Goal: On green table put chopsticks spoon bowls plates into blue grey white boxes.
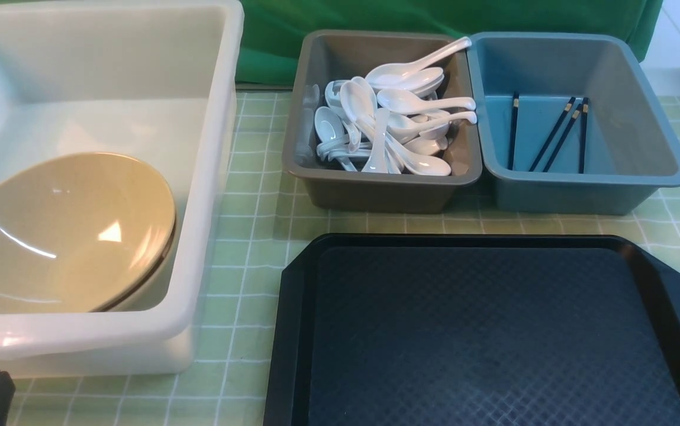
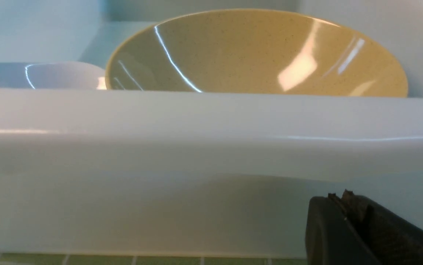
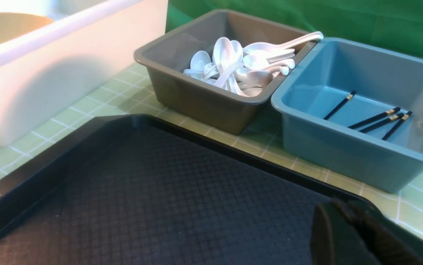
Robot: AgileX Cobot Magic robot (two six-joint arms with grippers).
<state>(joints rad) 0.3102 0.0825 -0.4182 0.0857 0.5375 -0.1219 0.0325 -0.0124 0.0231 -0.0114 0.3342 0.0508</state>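
Boxes (image 1: 387, 183) and black tray (image 1: 487, 331) on green checked table (image 1: 257, 236).

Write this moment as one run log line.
tray: bare | spoons: grey box | chopsticks: blue box | bowl: white box

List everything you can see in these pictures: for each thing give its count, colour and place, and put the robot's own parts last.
white box: one, white, table's left
bowl: one, tan, tilted inside the white box
pale dish: one, whitish, beside the bowl in the white box
grey box: one, grey, centre back
spoons: many, white, piled in the grey box
blue box: one, blue, touching the grey box's right
chopsticks: four, black, in the blue box
tray: one, black, front, bare
left end effector: shut, by the white box
right end effector: shut, over the tray
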